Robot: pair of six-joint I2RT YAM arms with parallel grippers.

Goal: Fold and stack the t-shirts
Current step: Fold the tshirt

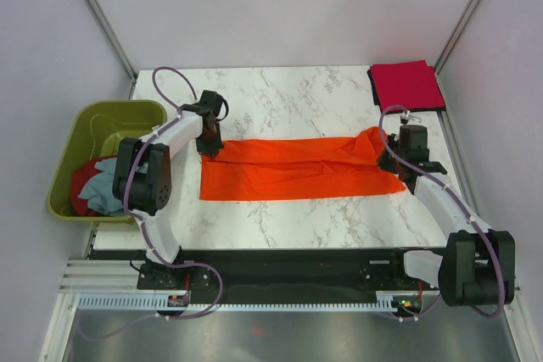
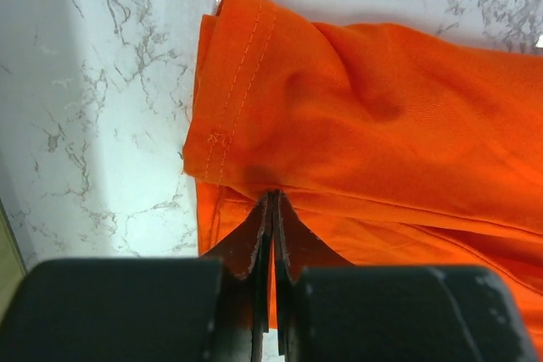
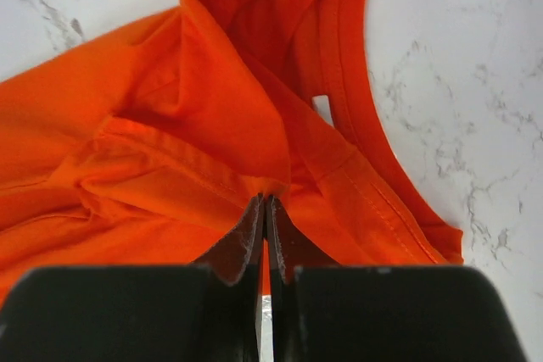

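Observation:
A bright orange t-shirt [image 1: 297, 167] lies as a long folded band across the middle of the marble table. My left gripper [image 1: 206, 148] is at its left end, jaws shut on a pinch of orange fabric [image 2: 273, 197] just below a stitched hem [image 2: 229, 82]. At the shirt's right end, by the neckline [image 3: 356, 116], my right gripper [image 1: 399, 152] is shut on a raised fold of the cloth [image 3: 265, 201]. A crimson t-shirt [image 1: 405, 84] lies folded at the back right corner. In the tub, a red t-shirt [image 1: 83, 186] and a pale grey-blue t-shirt [image 1: 106, 182] are heaped.
An olive-green plastic tub [image 1: 127, 113] stands off the table's left edge beside the left arm. Bare marble table [image 1: 288, 95] shows behind the orange shirt and in front of it. White walls close in on both sides and at the back.

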